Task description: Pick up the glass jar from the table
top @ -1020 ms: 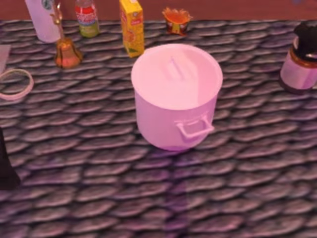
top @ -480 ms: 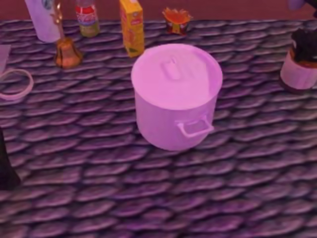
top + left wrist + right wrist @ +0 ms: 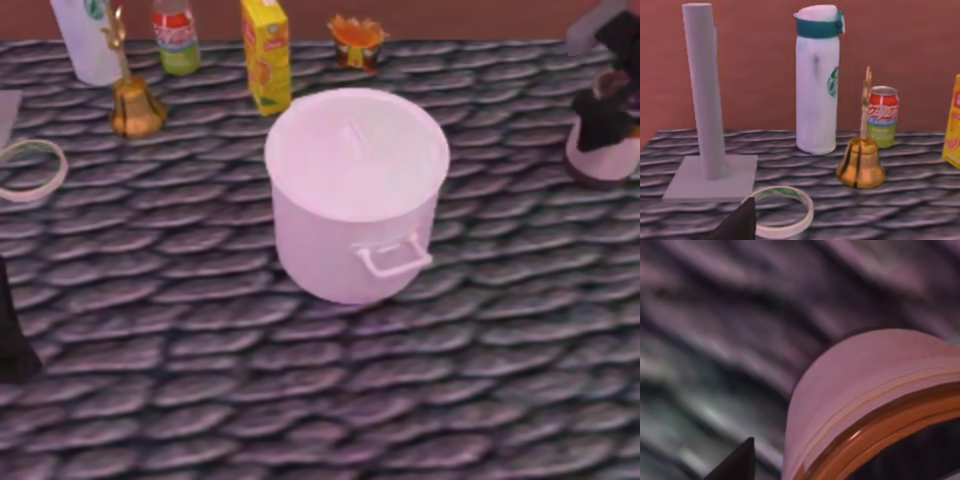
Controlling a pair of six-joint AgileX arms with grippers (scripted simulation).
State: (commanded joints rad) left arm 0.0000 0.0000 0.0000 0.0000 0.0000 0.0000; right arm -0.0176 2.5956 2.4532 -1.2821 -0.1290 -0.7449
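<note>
The glass jar (image 3: 600,158) stands on the table (image 3: 320,400) at the far right, its white label and brown base showing. My right gripper (image 3: 608,105) is directly over it, open, its dark fingers covering the lid. In the right wrist view the jar's label and brown band (image 3: 875,400) fill the lower right of the frame, and one dark fingertip (image 3: 738,464) stands beside the label with a gap between them; the other finger is out of view. My left gripper (image 3: 8,345) is parked at the table's left edge, open, one fingertip (image 3: 742,224) showing.
A large white lidded pot (image 3: 355,190) stands mid-table. Along the back are a white tumbler (image 3: 85,40), a brass bell (image 3: 135,105), a red-and-green can (image 3: 176,38), a yellow carton (image 3: 266,55) and an orange cup (image 3: 358,40). A tape ring (image 3: 30,170) lies far left.
My right gripper has come in from the top right corner and dropped over the jar, hiding its lid. The jar and the left arm have stayed put.
</note>
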